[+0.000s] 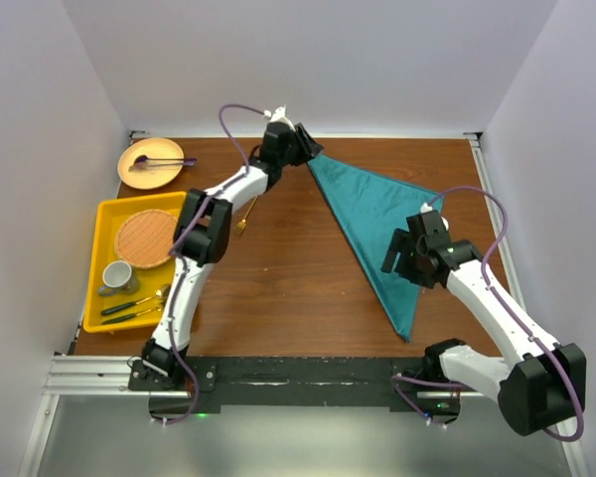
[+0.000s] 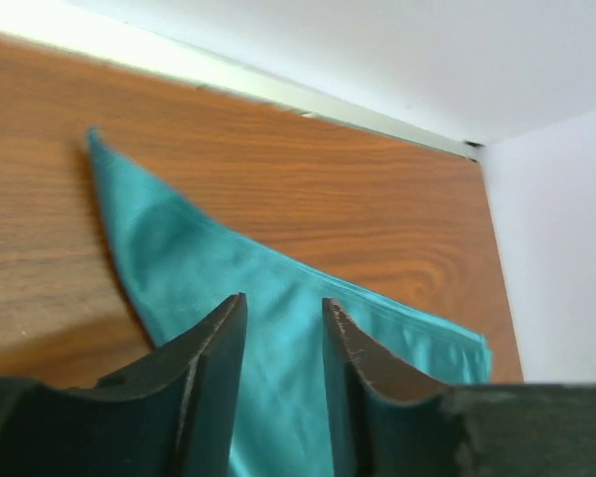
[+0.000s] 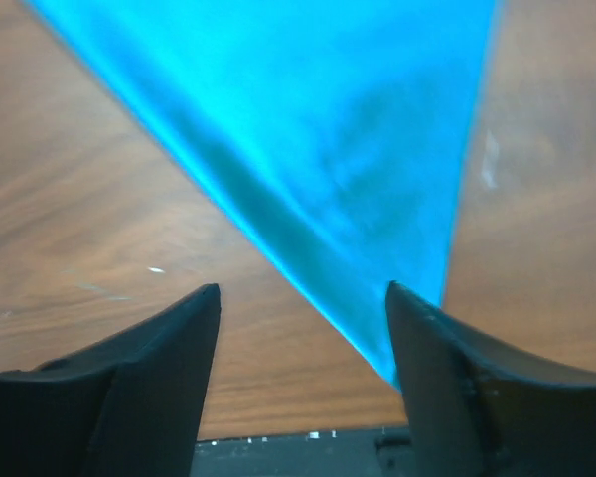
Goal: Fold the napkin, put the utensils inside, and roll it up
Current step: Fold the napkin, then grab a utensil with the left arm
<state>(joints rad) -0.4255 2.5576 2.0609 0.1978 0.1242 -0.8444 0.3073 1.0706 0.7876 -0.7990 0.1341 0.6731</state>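
**A:** On the brown wooden bench (image 1: pixel 298 288), what is there to count?

**B:** One teal napkin (image 1: pixel 372 214), folded into a long triangle. It lies flat on the right half of the bench, with one tip at the far edge and one tip pointing toward the near edge.

**A:** And the two arms?

**B:** The left tool (image 2: pixel 283 303) is at the napkin's far tip. Its fingers stand a narrow gap apart with nothing pinched between them, and the cloth lies beneath. The right tool (image 3: pixel 303 293) hangs above the napkin's near half. Its fingers are spread wide and hold nothing, and the near tip shows just inside the right-hand finger.

**A:** Any cutlery?

**B:** One small gold utensil (image 1: pixel 243 225) lies on the bare bench beside the left arm, apart from the napkin. Two slender utensils (image 1: pixel 129 305) lie side by side in one yellow tray (image 1: pixel 104 214) at the left edge.

**A:** What else is in that tray?

**B:** One round woven mat (image 1: pixel 147 238) and one pale cup (image 1: pixel 117 273). Behind the tray sits one tan plate (image 1: pixel 139 177) carrying two purple utensils (image 1: pixel 162 160).
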